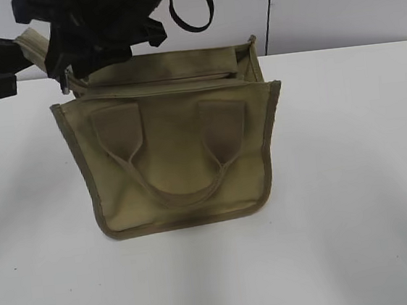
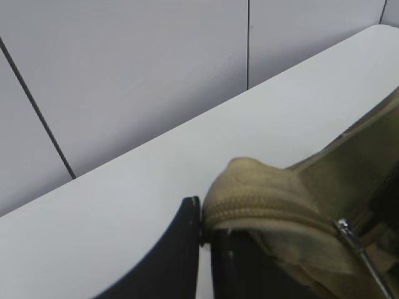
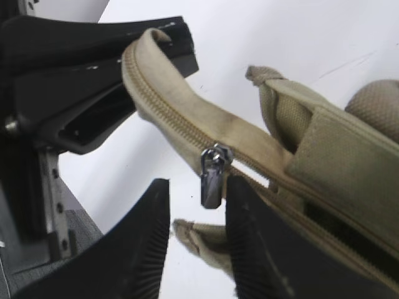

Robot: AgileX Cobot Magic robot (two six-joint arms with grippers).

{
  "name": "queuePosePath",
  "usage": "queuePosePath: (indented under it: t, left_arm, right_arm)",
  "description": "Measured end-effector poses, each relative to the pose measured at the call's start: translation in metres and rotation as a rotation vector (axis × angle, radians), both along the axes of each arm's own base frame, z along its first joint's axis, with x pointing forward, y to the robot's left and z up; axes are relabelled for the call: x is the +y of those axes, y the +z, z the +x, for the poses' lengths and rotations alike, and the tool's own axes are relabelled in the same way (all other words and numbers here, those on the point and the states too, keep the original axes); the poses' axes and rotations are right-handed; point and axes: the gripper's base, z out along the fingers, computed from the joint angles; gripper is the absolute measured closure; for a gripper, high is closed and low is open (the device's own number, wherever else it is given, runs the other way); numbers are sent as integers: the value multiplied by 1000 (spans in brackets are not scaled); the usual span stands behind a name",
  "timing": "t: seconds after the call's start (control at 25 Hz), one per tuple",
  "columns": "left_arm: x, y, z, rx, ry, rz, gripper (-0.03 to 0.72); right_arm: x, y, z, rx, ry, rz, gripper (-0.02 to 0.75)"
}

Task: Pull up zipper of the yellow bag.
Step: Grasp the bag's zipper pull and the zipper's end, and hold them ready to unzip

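The yellow bag (image 1: 179, 162) stands upright on the white table, handles facing me. Its zipper (image 3: 187, 124) runs along the top panel and ends in a loose tape tail lifted off the bag's left end. My left gripper (image 2: 201, 219) is shut on that tail, as also shows in the exterior view (image 1: 26, 49). The silver pull (image 3: 212, 177) hangs from the zipper near the tail end. My right gripper (image 3: 198, 182) is partly closed, with the pull hanging between its two fingertips, closer to the right finger and not clamped. In the exterior view the right arm (image 1: 96, 32) reaches across above the bag's top left corner.
A white table (image 1: 354, 202) carries the bag, with a grey panelled wall (image 2: 124, 75) behind it. A black cable loop (image 1: 192, 11) hangs from the arm above the bag. The pull also shows in the left wrist view (image 2: 344, 228).
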Motion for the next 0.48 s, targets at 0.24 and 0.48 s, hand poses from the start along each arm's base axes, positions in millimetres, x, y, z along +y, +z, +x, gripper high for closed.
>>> queuePosePath:
  t: [0.24, 0.48]
  left_arm:
    - [0, 0, 0, 2, 0, -6, 680]
    - [-1, 1, 0, 2, -8, -15, 680]
  right_arm:
    - [5, -15, 6, 30, -28, -3, 498]
    - [10, -24, 10, 55, -65, 25, 498]
